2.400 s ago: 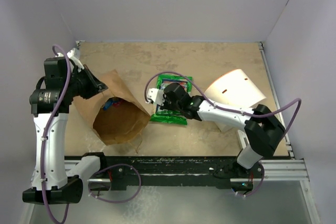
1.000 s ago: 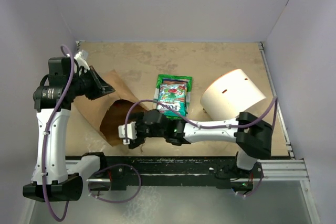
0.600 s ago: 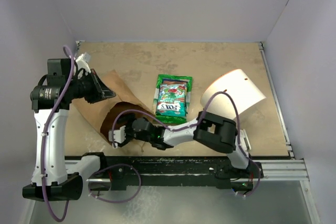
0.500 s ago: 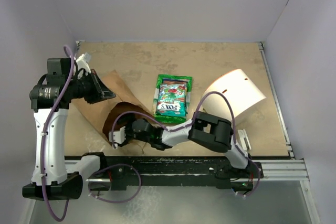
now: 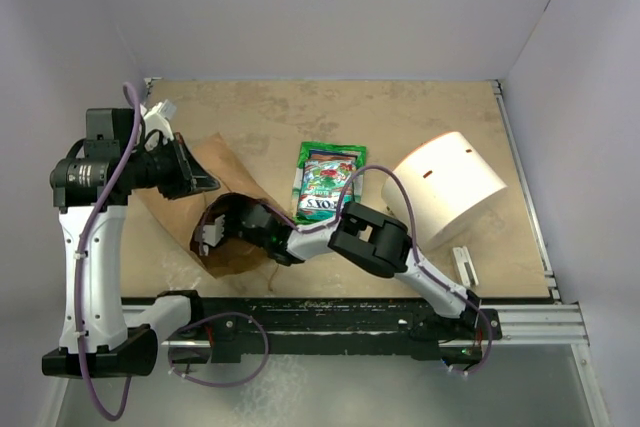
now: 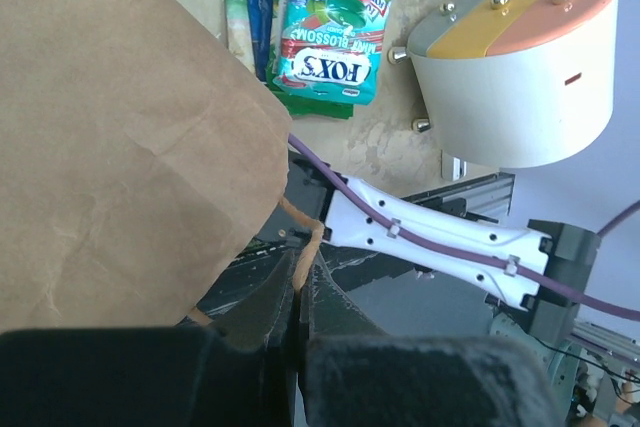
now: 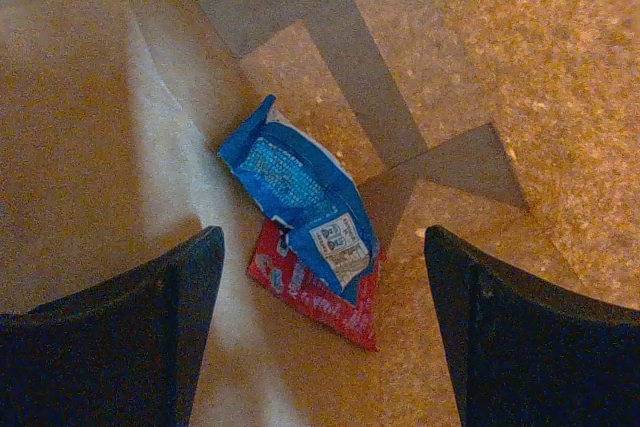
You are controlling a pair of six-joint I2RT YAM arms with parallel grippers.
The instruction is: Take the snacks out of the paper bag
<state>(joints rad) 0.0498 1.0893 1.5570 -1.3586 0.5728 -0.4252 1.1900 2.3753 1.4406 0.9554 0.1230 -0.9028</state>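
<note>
right gripper (image 7: 322, 234) spread inside paper bag (image 5: 222, 165) by tabletop's left edge; red and blue packets (image 7: 300, 207) prob light, slippery, grab mid-body. left gripper (image 5: 195, 179) pinching bag rim.

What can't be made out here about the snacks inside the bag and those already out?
Top view: the wall of the paper bag and the right gripper reaching in hide its contents.
Right wrist view: only a blue packet and a red one show between the open fingers; frame edges cut off the rest inside.
Both other views: the Fox's packet covers those beneath; their count is unclear.
</note>
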